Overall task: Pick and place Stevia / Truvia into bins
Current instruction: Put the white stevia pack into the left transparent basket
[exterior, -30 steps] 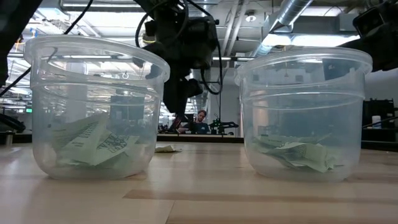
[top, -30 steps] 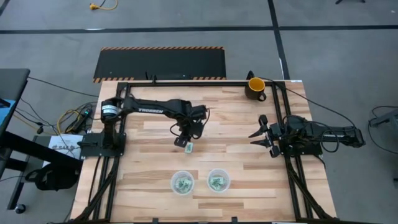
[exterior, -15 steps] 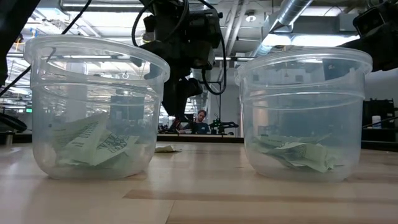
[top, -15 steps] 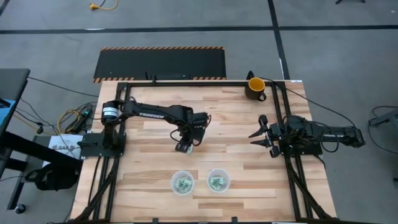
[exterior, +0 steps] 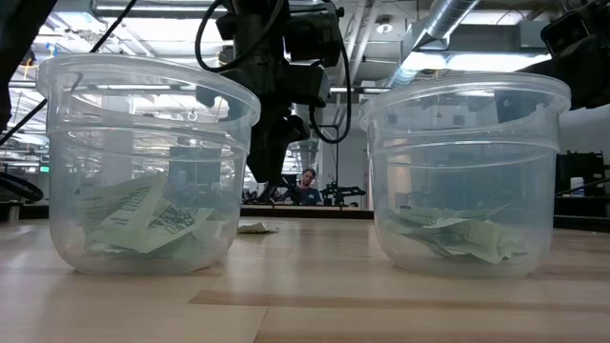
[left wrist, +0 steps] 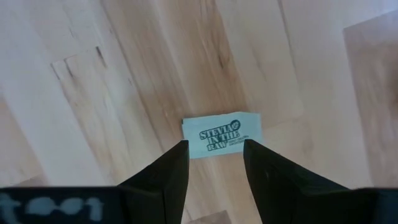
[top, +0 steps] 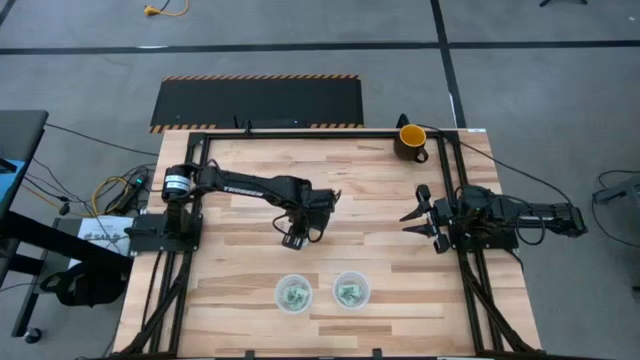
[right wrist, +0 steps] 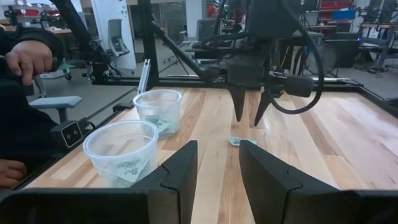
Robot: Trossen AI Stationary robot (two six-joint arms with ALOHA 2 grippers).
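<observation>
Two matte black jointed arms, white lettering along the left arm, looping black cables

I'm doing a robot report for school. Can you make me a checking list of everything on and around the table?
Surface: wooden table, bare in most places.
Job's things: one Stevia packet lies flat on the wood; two clear cups hold packets.
Clutter: yellow-and-black mug at a far corner.
Grippers: left gripper open above the packet, fingers either side; right gripper open, waiting at the table's right edge.
Cables: wires beside the left arm's base.
Surroundings: striped-edged black mat on the floor; a person's hand off the table.
</observation>
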